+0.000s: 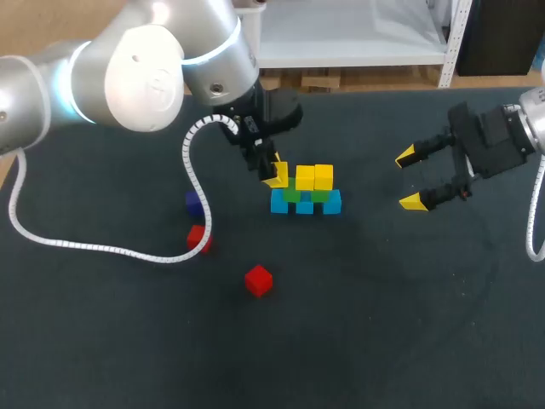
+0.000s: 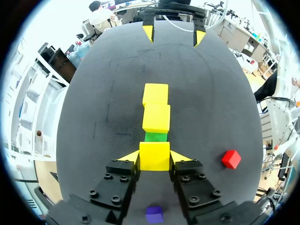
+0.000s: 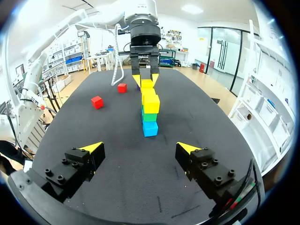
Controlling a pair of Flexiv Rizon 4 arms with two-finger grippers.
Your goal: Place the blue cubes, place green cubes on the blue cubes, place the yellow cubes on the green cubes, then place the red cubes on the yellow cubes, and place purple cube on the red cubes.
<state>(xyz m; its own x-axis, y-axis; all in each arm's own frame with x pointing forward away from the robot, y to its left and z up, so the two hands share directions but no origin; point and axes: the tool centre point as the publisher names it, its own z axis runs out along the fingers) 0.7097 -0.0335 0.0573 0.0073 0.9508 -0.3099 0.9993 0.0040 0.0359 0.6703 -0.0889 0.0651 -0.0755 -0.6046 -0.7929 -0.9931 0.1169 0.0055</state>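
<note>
A small purple cube [image 1: 193, 203] and two red cubes [image 1: 198, 239] [image 1: 258, 279] lie loose on the dark table mat [image 1: 383, 341], left of the stack. The left gripper [image 1: 274, 172] is clamped on a yellow cube [image 2: 154, 154] at the left end of the stack, beside two yellow cubes [image 1: 314, 177] resting on green cubes [image 1: 294, 195] over blue cubes [image 1: 305, 204]. If the cube sits off-centre at release, it will likely tip off. Fingers spreading could also nudge its neighbours. Well to the right, the right gripper [image 3: 140, 149] hangs wide and empty.
</note>
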